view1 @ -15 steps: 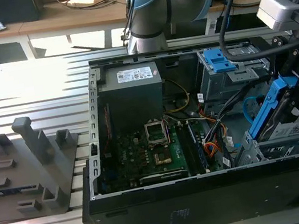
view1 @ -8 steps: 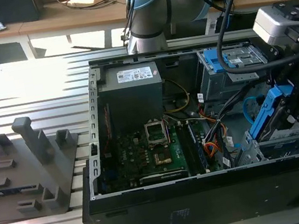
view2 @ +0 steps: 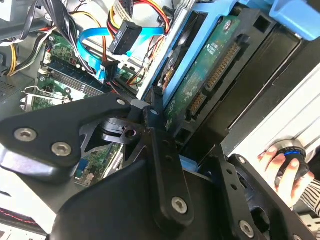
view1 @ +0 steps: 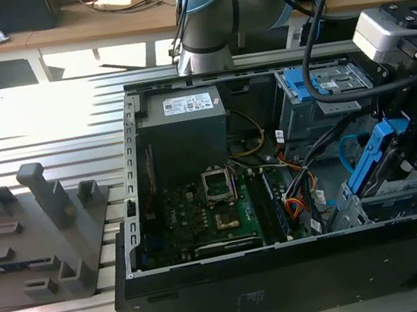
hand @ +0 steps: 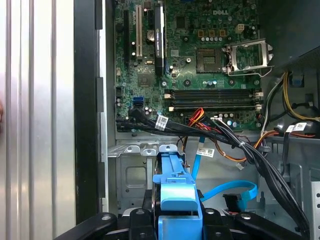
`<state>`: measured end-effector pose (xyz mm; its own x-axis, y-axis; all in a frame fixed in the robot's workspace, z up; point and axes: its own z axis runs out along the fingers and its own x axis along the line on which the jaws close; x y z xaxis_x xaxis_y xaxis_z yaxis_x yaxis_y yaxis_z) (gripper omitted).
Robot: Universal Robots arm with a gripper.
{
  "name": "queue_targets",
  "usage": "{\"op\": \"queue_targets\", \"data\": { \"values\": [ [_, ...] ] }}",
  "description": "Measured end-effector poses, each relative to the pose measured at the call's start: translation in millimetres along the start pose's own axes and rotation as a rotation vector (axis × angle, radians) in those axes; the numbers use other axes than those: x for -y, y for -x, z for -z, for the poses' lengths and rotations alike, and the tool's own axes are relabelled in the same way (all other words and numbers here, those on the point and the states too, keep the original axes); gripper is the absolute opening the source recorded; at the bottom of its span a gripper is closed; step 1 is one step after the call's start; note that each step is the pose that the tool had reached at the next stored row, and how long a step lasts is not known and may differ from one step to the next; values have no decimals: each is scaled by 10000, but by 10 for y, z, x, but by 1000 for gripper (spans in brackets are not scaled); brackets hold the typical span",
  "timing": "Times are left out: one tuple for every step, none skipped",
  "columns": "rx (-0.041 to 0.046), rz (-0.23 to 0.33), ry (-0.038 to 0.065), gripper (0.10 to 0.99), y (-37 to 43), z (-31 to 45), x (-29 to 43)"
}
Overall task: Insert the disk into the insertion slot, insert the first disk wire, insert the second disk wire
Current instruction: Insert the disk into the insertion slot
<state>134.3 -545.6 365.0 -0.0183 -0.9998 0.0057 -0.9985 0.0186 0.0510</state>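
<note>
Claw (view1: 403, 159) grips the disk (view1: 375, 160) above the insertion slot (view1: 407, 202).

Open black computer case (view1: 257, 293) sits on a slotted aluminium table (view1: 39, 113) and holds a green motherboard (view1: 202, 213) (processor socket (hand: 247, 55) ringed by a metal frame), a grey power-supply box (view1: 187, 127) with a white label, and a grey bay (view1: 326, 87) with a blue latch. Loose wiring crosses the interior: black cable bundle (hand: 240, 145), blue flat cable (hand: 235, 190), orange and yellow leads. Grey moulded fixture (view1: 40, 234) rests on the table beside the case, toward the exterior view's left.
</note>
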Motion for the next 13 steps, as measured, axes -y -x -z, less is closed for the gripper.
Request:
{"op": "queue_targets", "data": {
  "values": [
    [-6, 0, 0, 376, 0, 0, 0],
    [-13, 0, 0, 376, 0, 1, 0],
    [-13, 0, 0, 439, 0, 0, 0],
    [-15, 0, 0, 439, 0, 0, 0],
    [-21, 0, 0, 439, 0, 0, 0],
    [-26, -1, 0, 439, 0, 1, 0],
    [-30, -1, 0, 439, 0, 1, 0],
    [-32, -1, 0, 439, 0, 0, 0],
    [-35, -2, 0, 439, 0, 0, 0],
    [-39, -2, 0, 439, 0, 1, 0],
    [-43, -2, -1, 427, 0, 0, 0],
    [-48, -2, -1, 361, 0, 1, 0],
    [-52, -3, 0, 294, 0, 0, 0]
  ]
}}
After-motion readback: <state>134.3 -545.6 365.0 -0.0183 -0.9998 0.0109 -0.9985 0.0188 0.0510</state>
